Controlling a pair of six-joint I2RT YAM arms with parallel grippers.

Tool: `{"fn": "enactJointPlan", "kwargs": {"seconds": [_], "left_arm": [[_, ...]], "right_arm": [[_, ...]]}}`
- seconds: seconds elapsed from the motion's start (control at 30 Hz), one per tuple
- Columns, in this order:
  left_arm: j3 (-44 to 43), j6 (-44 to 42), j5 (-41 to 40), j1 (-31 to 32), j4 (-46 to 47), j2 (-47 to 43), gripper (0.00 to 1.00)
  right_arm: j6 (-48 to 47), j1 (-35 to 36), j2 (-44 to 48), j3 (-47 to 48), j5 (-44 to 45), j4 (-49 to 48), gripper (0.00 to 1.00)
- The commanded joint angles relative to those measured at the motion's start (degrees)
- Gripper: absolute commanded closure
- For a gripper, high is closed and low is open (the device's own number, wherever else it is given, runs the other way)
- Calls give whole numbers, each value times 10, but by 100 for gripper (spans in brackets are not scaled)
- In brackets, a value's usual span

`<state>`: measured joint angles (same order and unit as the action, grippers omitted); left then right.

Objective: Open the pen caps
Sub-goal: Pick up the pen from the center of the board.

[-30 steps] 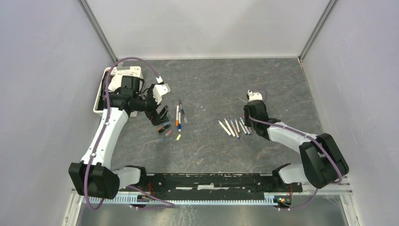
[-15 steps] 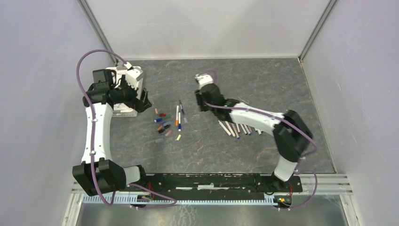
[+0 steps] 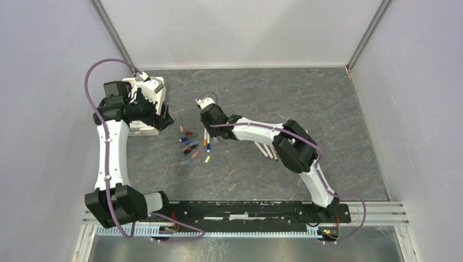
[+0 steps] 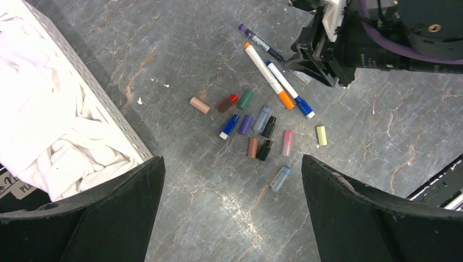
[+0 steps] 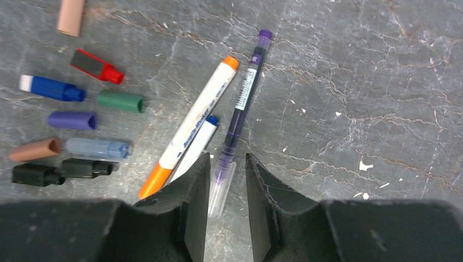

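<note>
Several loose pen caps [image 3: 188, 144] lie in a cluster on the grey table, also seen as pen caps [image 4: 252, 126] and pen caps [image 5: 82, 117]. Beside them lie three capped pens: an orange-capped pen [image 5: 191, 128], a blue-capped pen [image 5: 201, 141] and a purple pen [image 5: 244, 98] with a clear cap. My right gripper [image 5: 226, 159] hovers low over the purple pen's clear cap end, jaws partly open on either side of it with a gap each way. My left gripper [image 4: 232, 164] hangs wide open above the table near the caps, holding nothing.
A white tray [image 4: 104, 106] of white cloth sits at the left, under my left arm; the same tray [image 3: 143, 127] shows from above. Several uncapped white pens [image 3: 268, 150] lie right of centre, partly hidden by my right arm. A yellow cap [image 4: 321, 135] lies apart.
My right arm has swung left from the uncapped pens to the three capped pens. My left arm has pulled back from the caps towards the tray.
</note>
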<state>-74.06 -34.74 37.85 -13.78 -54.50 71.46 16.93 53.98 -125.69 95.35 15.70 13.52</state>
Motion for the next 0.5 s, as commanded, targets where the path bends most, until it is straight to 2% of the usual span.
{"fn": "enactJointPlan", "kwargs": {"seconds": [0.0, 0.47], "left_arm": [[-1, 9, 26, -2, -17, -14, 0], [25, 6, 56, -2, -37, -20, 0]], "right_arm": [[-7, -2, -17, 23, 29, 18, 66], [-8, -9, -73, 61, 45, 25, 67]]}}
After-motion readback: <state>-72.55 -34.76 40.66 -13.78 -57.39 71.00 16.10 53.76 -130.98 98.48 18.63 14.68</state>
